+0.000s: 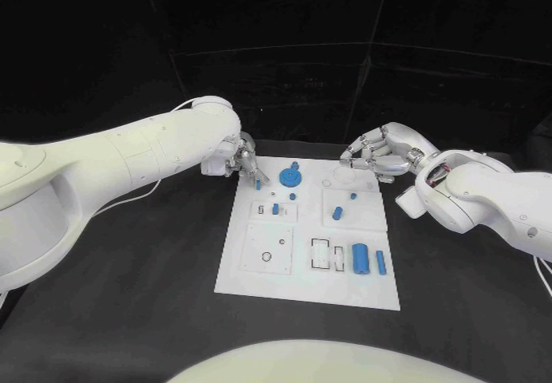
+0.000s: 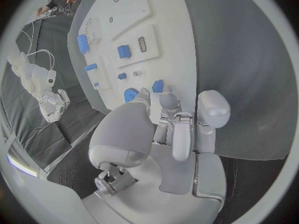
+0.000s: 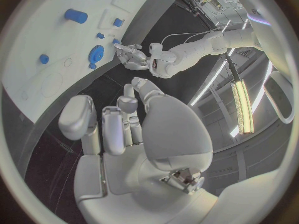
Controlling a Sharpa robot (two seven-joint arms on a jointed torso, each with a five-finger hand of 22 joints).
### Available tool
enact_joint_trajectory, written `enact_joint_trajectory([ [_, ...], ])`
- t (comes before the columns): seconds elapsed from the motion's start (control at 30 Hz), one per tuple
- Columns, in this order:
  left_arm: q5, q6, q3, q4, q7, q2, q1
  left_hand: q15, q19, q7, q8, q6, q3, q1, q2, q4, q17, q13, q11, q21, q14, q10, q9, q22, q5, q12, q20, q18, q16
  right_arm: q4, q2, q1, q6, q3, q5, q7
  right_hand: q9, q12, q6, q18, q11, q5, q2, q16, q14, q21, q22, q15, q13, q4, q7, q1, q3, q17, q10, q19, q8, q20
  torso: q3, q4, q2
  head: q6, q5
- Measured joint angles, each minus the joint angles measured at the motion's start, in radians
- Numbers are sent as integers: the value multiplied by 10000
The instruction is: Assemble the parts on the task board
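Black table (image 1: 138,271) under my cameras, with the white task board (image 1: 259,279) in its middle and blue parts (image 1: 360,257) on it. I see my left hand (image 1: 239,162) at the board's far left corner, fingers curled beside a small blue part (image 2: 158,86); whether it grips anything, I cannot tell. My right hand (image 1: 380,153) hovers over the far right corner, loosely curled, holding nothing

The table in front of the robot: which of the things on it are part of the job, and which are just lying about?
Part of the job:
- task board
- blue parts on it, such as the round disc, the long cylinder and the small bar
- left hand and right hand, at the board's far corners

Lying about:
- nothing that I can make out; the black table only carries the board
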Motion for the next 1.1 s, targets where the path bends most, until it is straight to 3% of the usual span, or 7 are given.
enact_joint_trajectory([
  [0.4,-5,24,-1,35,-1,5,-2,0,35,-25,152,25,312,719,417,-478,0,21,-36,0,0,37,75,45,0,0,-36,1,0,-10,13,0,2,0,0,0,0,0,0,0,0,0,0,0,0,0,0,0,0,29,0,0,29,-1,0,0,0,0,0,1,-3,-21,-3],
  [0.6,-6,-9,-1,53,21,10,-2,-72,35,-46,152,28,785,1437,772,-1005,0,34,-130,38,1,56,86,87,0,0,-36,0,0,-13,17,0,3,0,0,0,0,0,0,0,0,0,0,0,0,0,0,0,0,27,0,0,28,-1,0,0,0,0,0,1,-3,-35,-5],
  [0.77,7,-92,3,85,64,-2,-2,-135,71,-135,117,-118,1338,2022,904,-1558,0,34,-172,82,13,76,71,139,-41,-6,-71,1,1,-17,19,0,5,0,0,0,0,0,0,0,0,0,0,0,0,0,0,0,0,27,0,0,27,-1,0,0,0,0,0,1,-3,-42,-6],
  [1.1,248,-419,0,540,141,-365,-2,-145,104,-52,310,-204,1646,2225,879,-1255,0,26,-184,82,3,152,291,185,-66,-139,-104,0,0,-26,20,0,12,0,0,2,-1,0,1,0,0,0,0,0,0,0,1,0,1,27,0,0,27,-2,0,0,0,0,1,1,-3,-59,-26],
])
